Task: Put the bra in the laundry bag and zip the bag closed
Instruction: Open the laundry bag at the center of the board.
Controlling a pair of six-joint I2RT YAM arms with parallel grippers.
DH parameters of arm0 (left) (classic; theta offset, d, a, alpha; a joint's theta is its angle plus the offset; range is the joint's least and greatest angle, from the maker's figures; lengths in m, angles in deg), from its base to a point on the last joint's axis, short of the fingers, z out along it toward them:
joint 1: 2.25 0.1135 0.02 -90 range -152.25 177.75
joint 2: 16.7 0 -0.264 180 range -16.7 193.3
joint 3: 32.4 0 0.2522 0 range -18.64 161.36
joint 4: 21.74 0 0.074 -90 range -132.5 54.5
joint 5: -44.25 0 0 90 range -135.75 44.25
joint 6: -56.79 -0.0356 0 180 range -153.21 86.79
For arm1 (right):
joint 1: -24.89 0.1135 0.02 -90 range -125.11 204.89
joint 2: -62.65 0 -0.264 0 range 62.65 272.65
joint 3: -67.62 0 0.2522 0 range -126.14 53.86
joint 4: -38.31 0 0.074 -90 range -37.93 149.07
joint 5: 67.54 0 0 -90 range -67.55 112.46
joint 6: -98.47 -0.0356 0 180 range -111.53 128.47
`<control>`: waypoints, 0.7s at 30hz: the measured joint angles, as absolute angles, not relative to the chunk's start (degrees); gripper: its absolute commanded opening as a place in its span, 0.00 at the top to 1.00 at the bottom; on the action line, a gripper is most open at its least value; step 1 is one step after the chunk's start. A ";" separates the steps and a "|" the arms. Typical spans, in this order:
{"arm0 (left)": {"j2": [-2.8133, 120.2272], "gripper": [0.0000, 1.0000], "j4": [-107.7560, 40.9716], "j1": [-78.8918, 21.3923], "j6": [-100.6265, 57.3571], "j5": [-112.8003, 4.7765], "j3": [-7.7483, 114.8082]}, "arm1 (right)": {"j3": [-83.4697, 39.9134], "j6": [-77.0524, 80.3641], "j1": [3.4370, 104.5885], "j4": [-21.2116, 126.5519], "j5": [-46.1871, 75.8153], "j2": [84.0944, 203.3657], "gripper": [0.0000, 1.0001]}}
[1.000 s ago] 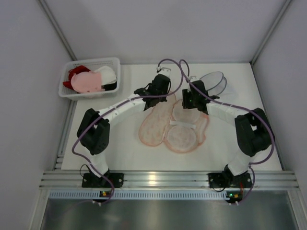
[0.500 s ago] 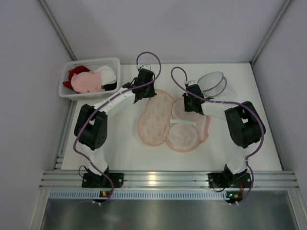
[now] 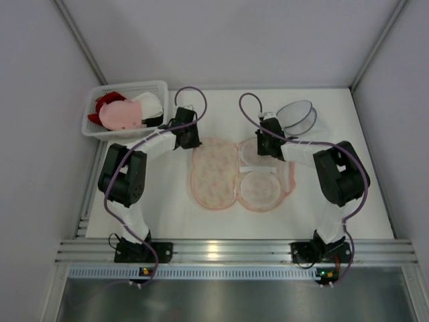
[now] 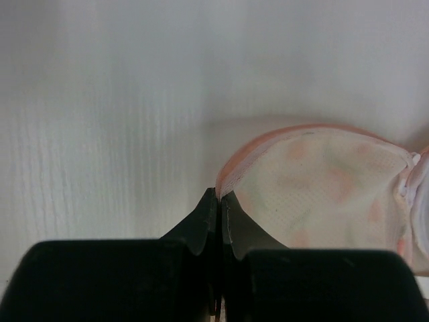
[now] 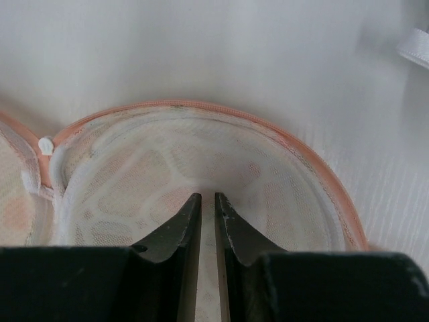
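Left claw (image 4: 219,194) has shifted left, pulling the laundry bag (image 3: 214,178) flatter on the table (image 3: 167,201); it pinches the rim. Right claw (image 5: 208,196): narrow gap, grip cannot be told.

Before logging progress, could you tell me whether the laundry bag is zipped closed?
No, the laundry bag lies spread open in two halves on the table.

Peach-orange floral mesh laundry bag (image 3: 214,173) unzipped and spread flat mid-table (image 3: 167,215); soft pale pink bra (image 3: 123,117) well apart from it.
The bag lies open in two joined halves, orange zip rim around both. The bra sits bunched in a white basket (image 3: 134,84) at the far left corner; its cups are hard to make out.
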State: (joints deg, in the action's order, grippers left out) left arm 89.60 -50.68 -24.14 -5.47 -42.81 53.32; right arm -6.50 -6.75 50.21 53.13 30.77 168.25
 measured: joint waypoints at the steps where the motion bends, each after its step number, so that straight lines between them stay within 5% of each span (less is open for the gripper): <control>1: 89.60 1.00 -50.37 -23.48 -5.84 -43.60 52.69 | -6.50 -6.77 50.21 53.05 30.75 168.29 0.85; 10: 89.69 1.00 -47.75 -22.70 -8.13 -48.23 50.53 | -6.50 -6.58 50.14 52.92 30.82 168.32 0.85; 13: 89.69 0.82 -47.57 -23.11 -9.18 -48.28 50.07 | -6.50 -6.49 50.05 52.94 30.75 168.29 0.79; 14: 89.69 0.66 -47.55 -23.13 -9.47 -48.32 50.07 | -6.57 -6.29 50.03 53.05 30.29 168.21 0.75; 16: 89.47 0.52 -47.57 -23.13 -10.01 -48.34 50.07 | -6.68 -6.05 49.94 53.62 29.55 167.77 0.61; 17: 89.21 0.34 -47.64 -23.13 -10.06 -48.34 50.09 | -6.87 -5.81 49.86 54.49 28.78 167.25 0.56; 21: 86.04 0.30 -49.69 -23.11 -10.38 -47.99 50.99 | -9.76 -5.05 49.70 58.53 25.77 163.33 0.36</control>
State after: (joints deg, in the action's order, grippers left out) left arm 86.04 -49.69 -23.11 -10.38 -47.99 50.99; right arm -9.76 -5.05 49.70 58.53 25.77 163.33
